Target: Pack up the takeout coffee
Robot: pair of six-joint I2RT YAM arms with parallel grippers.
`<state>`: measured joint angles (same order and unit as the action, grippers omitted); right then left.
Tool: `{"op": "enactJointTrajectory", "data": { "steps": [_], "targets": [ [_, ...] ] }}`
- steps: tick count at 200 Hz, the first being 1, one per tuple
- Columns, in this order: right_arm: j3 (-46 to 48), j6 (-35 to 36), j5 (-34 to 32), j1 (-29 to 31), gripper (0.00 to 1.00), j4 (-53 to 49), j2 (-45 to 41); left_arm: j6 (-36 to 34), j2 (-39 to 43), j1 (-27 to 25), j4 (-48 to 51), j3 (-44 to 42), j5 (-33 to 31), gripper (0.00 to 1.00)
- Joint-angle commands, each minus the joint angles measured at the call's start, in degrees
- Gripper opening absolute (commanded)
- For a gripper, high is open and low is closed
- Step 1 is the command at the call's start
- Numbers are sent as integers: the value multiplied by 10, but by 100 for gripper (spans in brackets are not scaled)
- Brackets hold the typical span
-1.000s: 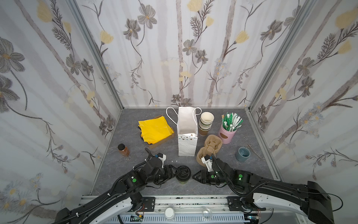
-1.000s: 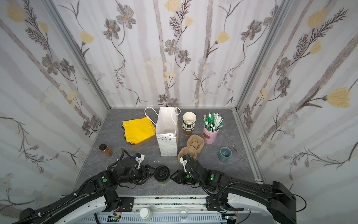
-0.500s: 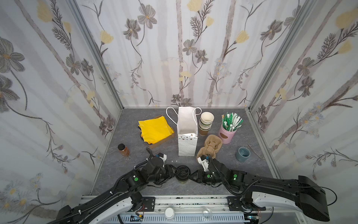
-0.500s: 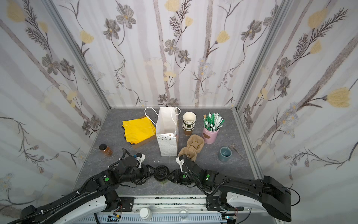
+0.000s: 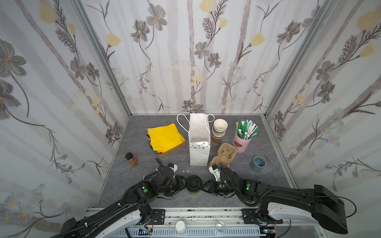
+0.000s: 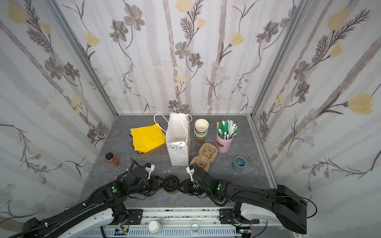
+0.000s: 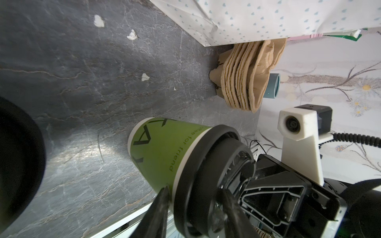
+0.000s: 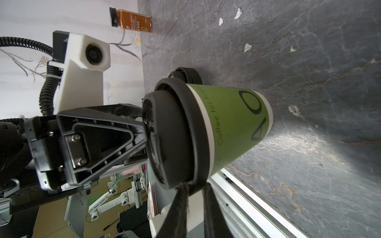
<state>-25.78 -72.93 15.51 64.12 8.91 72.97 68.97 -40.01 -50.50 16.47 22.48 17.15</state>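
The coffee cup [image 5: 193, 183] stands upright at the front middle of the desk [image 5: 272, 185], in front of the open paper bag [image 5: 199, 153] and apart from it. From above only its black lid shows, with a sliver of green wall on the near side. The two arms reach it from either side and cover its flanks.

The right claw [image 8: 194, 185] is clenched on the lid's rim. In the right wrist view its two fingers [image 8: 179, 206] stand close together with the rim's edge between them, both blurred. The left claw [image 7: 193, 192] straddles the same lid from the opposite side. One finger lies against the green wall just under the rim and the other across the lid's raised top. I cannot tell whether it grips or only brackets the lid, because its fingers are out of focus in its own view and the lower one is hidden in the right wrist view.

The print on the cup is cut short by the lid and the curve of the wall. Behind the cup a low stack of black lids [image 8: 184, 74] peeks out, mostly hidden. A dark rounded shape [image 7: 18, 156] at the edge of the left wrist view is cut off and too blurred to name. The stack of cardboard cup carriers [image 7: 243, 78] hides most of a blue-grey cup [image 7: 273, 86]. In both top views the right arm covers the carriers' near end.
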Motion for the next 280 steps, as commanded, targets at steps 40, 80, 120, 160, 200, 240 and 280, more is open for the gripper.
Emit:
{"op": "enactJointTrajectory", "data": {
  "steps": [40,80,120,160,200,240,280],
  "targets": [
    [-47,27,-38,-2,15,-148,20,1,2,0,-5,-9,7,41],
    [-70,23,-77,-3,31,-134,-48,2,10,0,-5,-5,0,43],
    [-59,17,-98,-27,31,-124,-50,2,17,0,-6,-3,2,49],
    [-65,19,-82,-31,35,-82,-16,-2,26,1,-9,7,1,55],
    [-63,19,-73,-34,37,-62,8,4,25,0,-8,4,-20,50],
    [-62,21,-62,-37,37,-48,21,-7,6,0,-8,8,-20,46],
    [-60,22,-55,-40,32,-45,33,-15,-10,0,-9,12,-15,44]
  ]
}}
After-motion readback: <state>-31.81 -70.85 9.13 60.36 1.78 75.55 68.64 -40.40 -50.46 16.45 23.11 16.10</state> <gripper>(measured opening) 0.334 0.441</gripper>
